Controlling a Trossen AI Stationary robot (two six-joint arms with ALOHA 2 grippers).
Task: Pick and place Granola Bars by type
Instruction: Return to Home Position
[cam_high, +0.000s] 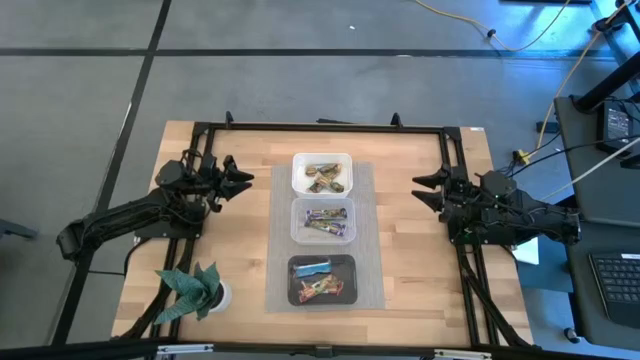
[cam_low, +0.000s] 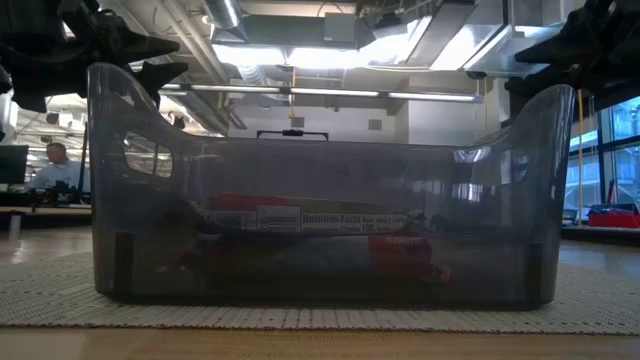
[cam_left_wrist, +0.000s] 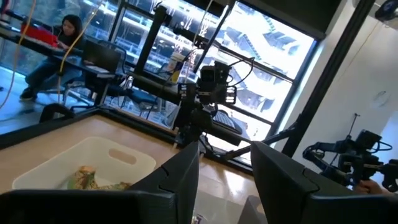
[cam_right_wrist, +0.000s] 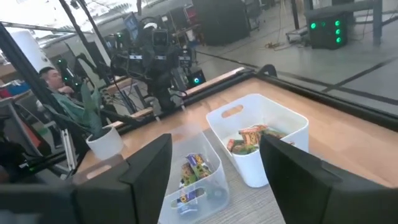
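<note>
The granola bars lie sorted in three tubs in a row on a grey mat. Green-brown bars (cam_high: 325, 178) fill the white tub (cam_high: 322, 172) at the far end. Purple-blue bars (cam_high: 328, 222) sit in the clear tub (cam_high: 322, 221) in the middle. Red-orange bars (cam_high: 322, 289) and a blue one (cam_high: 312, 269) lie in the black tub (cam_high: 322, 279) nearest. My left gripper (cam_high: 243, 180) hovers open left of the white tub. My right gripper (cam_high: 420, 189) hovers open right of the tubs. Both hold nothing.
A green plant in a white pot (cam_high: 195, 291) stands at the table's near left corner. The black frame rail (cam_high: 320, 127) runs along the far edge. Bare wood lies on either side of the mat (cam_high: 372, 250). A person sits in the room beyond (cam_left_wrist: 56, 43).
</note>
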